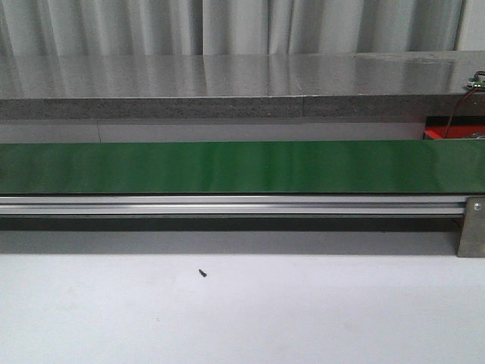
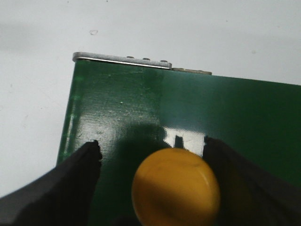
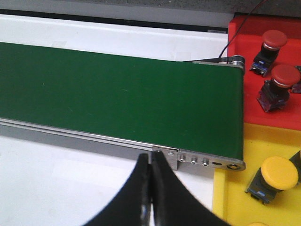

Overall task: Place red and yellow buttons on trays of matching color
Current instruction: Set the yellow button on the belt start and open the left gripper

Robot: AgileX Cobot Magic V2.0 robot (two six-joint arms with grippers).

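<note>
Meanwhile, left claw (image 2: 153, 162) wide around yellow button (image 2: 175, 187) on green belt (image 2: 225, 108). Right claw (image 3: 151, 162) pinched closed, empty, near trays

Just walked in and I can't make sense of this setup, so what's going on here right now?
A two-armed robot is sorting push buttons from a green conveyor belt into colour-matched trays. The left gripper has its jaws open on either side of a round yellow button on the belt, not yet closed. The right gripper is shut and empty beside the belt's end. Two red buttons already sit in the red tray, and yellow ones in the yellow tray.
</note>
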